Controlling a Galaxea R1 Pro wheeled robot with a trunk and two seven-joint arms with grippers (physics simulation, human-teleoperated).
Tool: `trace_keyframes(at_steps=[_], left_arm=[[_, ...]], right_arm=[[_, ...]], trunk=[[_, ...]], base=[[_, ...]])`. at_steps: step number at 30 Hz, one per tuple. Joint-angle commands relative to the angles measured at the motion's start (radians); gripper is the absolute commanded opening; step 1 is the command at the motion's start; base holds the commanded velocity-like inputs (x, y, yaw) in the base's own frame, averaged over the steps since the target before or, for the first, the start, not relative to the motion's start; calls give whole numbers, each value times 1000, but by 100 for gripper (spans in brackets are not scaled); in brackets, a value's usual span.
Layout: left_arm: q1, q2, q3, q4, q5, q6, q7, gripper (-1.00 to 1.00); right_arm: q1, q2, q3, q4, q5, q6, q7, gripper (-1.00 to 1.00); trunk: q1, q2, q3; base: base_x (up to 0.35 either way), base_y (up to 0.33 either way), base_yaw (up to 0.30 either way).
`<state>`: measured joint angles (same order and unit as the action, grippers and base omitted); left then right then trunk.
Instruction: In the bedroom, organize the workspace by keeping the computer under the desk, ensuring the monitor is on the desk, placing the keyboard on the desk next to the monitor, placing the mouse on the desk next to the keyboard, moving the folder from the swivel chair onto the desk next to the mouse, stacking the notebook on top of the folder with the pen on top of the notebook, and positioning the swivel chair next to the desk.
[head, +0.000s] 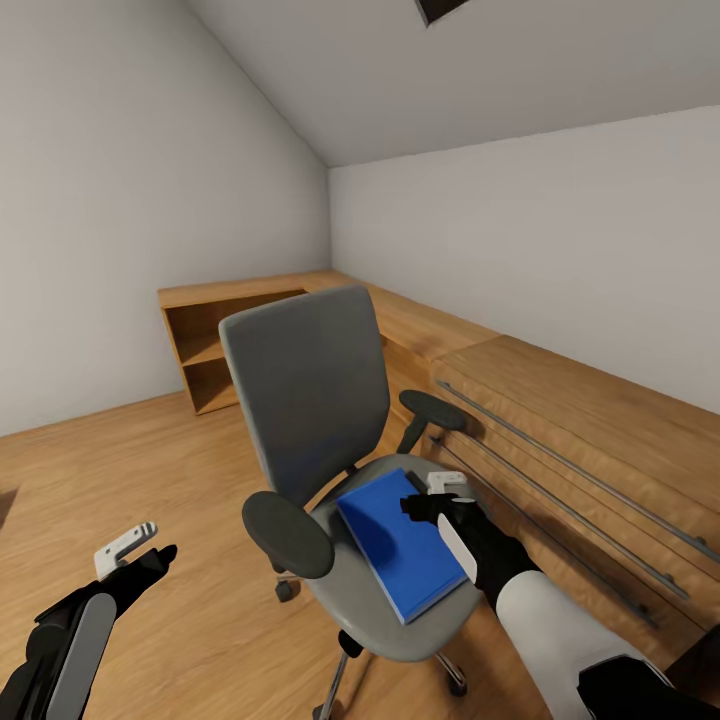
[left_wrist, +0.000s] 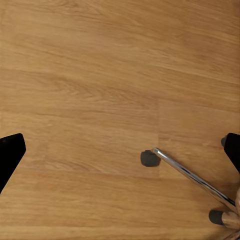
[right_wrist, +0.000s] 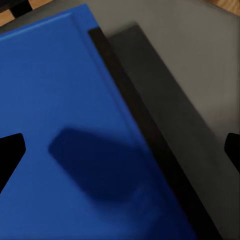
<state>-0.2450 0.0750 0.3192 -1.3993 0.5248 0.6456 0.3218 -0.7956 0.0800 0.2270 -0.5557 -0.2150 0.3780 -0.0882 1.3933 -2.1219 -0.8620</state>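
Observation:
The swivel chair (head: 310, 400), with a grey back and black armrests, stands in the middle of the room, and the bright blue folder (head: 400, 545) lies flat on its seat. My right gripper (head: 432, 495) hovers open just above the folder's right edge. In the right wrist view the folder (right_wrist: 65, 125) and the grey seat (right_wrist: 200, 75) lie between the wide-apart fingertips (right_wrist: 10, 155). My left gripper (head: 140, 552) is open over the floor left of the chair, holding nothing. The desk, monitor, keyboard, mouse, notebook, pen and computer are out of view.
Low light-wood cabinets (head: 560, 420) run along the right wall and into the far corner, close behind the chair's right armrest (head: 432, 408). Wood floor (head: 120, 470) stretches to the left. A chrome chair leg with a castor (left_wrist: 150, 158) crosses the left wrist view.

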Motion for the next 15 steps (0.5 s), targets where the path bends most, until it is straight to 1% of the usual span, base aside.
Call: trace_keyframes(at_steps=[1,4,9,15], left_arm=[[0,0,0,-1,11,3,9,100],[-1,0,0,-1,11,2,9,100],[0,0,1,-1,11,2,9,100],[-1,0,1,-1,11,3,9,100]], right_arm=[[-1,0,6,-1,-10,5,-11,100],[-1,0,6,-1,-10,5,-11,100],[-1,1,6,-1,-10,5,-11,100],[-1,1,6,-1,-10,5,-11,100]], trunk=[[0,0,-1],[0,0,-1],[19,-35,-17],[19,-35,-17]], base=[[0,0,0],[0,0,0],[0,0,0],[0,0,0]])
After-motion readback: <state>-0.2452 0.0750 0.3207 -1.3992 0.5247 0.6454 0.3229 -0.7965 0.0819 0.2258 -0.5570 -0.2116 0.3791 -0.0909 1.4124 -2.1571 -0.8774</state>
